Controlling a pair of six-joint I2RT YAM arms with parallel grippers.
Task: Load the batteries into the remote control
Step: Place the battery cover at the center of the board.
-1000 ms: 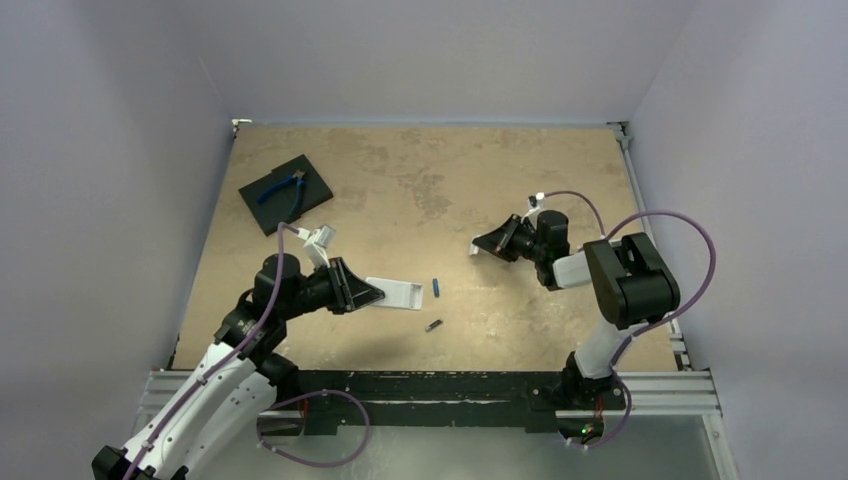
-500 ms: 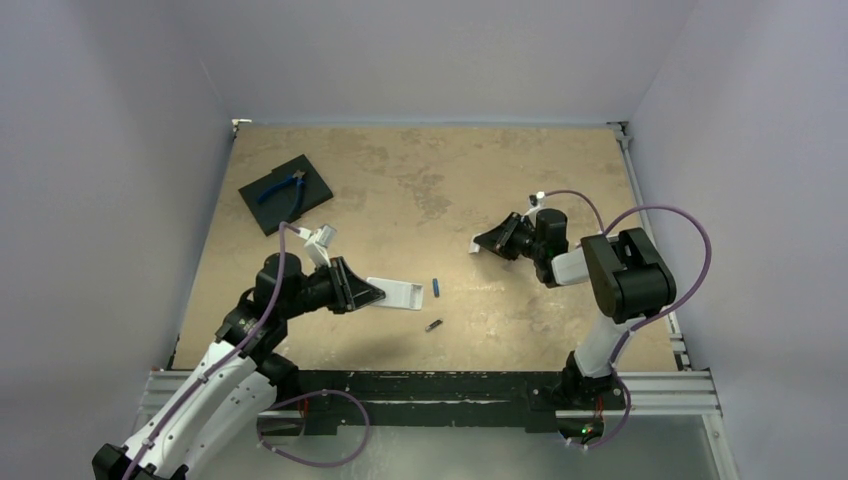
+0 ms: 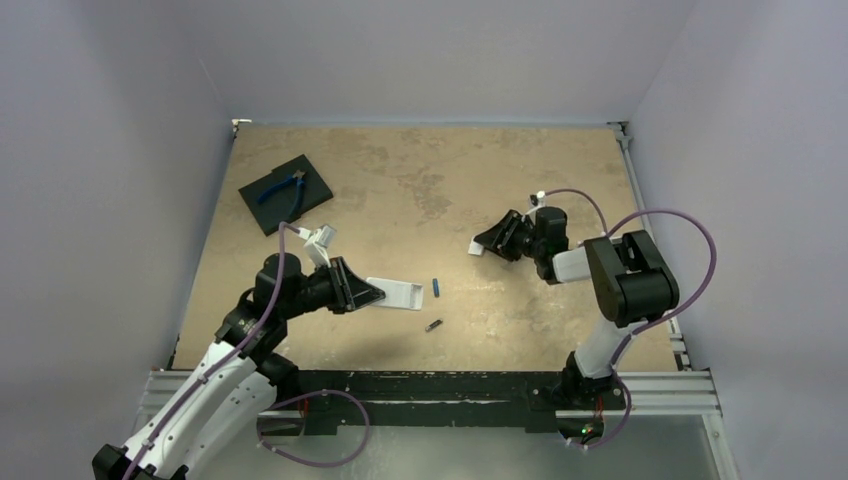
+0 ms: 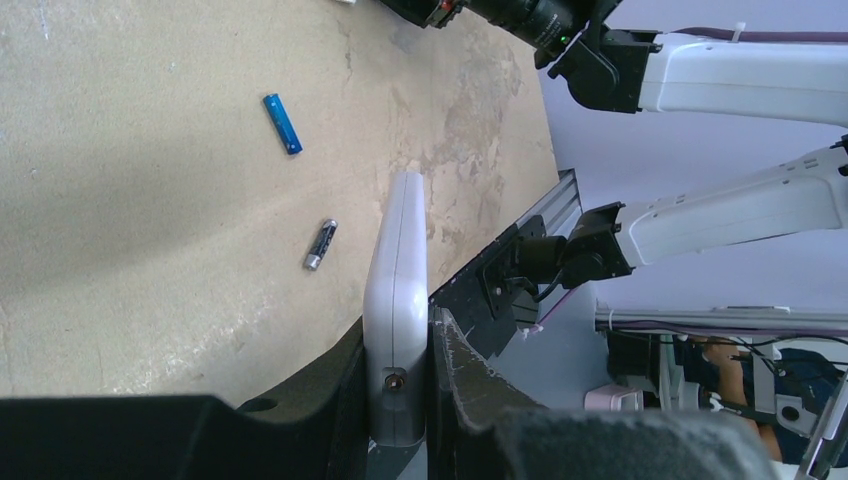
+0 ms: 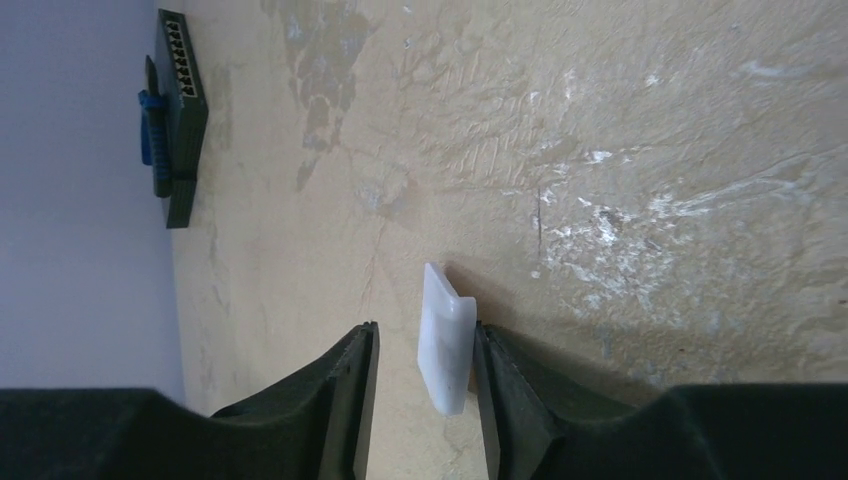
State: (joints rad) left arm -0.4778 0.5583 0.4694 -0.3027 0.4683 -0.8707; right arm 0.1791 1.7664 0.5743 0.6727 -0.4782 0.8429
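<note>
My left gripper (image 3: 366,292) is shut on one end of the white remote control (image 3: 396,293), which it holds edge-up well above the table; in the left wrist view the remote control (image 4: 397,290) sits tight between both jaws of that gripper (image 4: 398,335). The blue battery (image 3: 437,287) (image 4: 282,123) and the dark battery (image 3: 433,326) (image 4: 320,244) lie loose on the table just beyond the remote's free end. My right gripper (image 3: 481,246) (image 5: 424,330) is open low over the table, with a small white cover piece (image 5: 445,352) between its jaws, leaning against one jaw and apart from the other.
A black box with blue-handled pliers (image 3: 282,187) lies at the back left. The metal rail (image 3: 430,385) runs along the near edge. Walls close in the table on three sides.
My right gripper has opened and let go of the white cover piece, which now rests on the table. The left arm and the batteries have not moved.
</note>
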